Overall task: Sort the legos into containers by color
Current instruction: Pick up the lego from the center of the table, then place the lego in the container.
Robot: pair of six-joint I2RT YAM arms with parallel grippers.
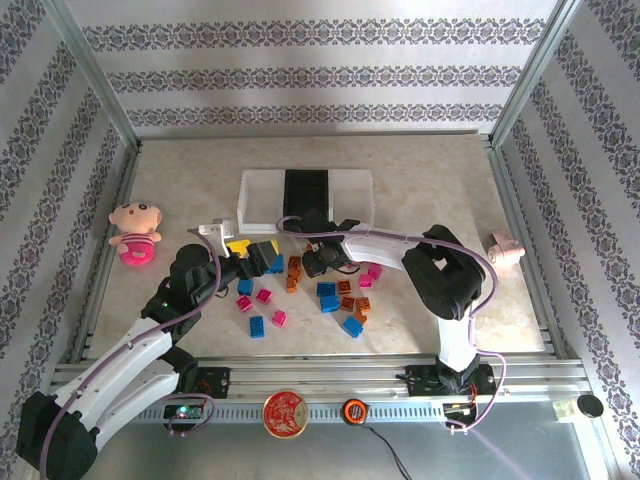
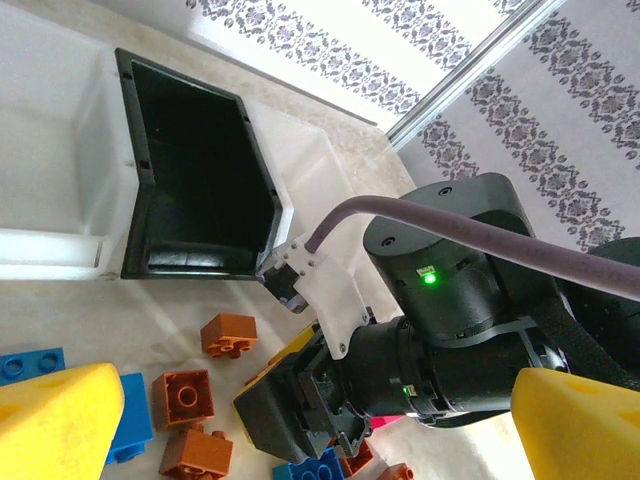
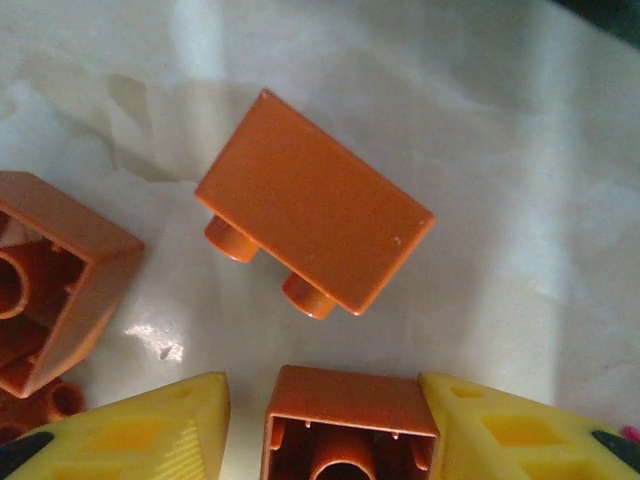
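The legos lie scattered on the table in front of the containers: blue, pink and orange bricks. The containers are a black bin between two white bins; all look empty. My right gripper is down among the orange bricks. In the right wrist view its yellow fingers straddle an orange brick, hollow side up; the right finger touches it and a gap remains on the left. My left gripper hovers just left of it, open wide and holding nothing.
A pink plush doll lies at the far left and a pink-white roll at the right edge. More orange bricks crowd my right gripper. The two grippers are close together. Metal frame rails bound the table.
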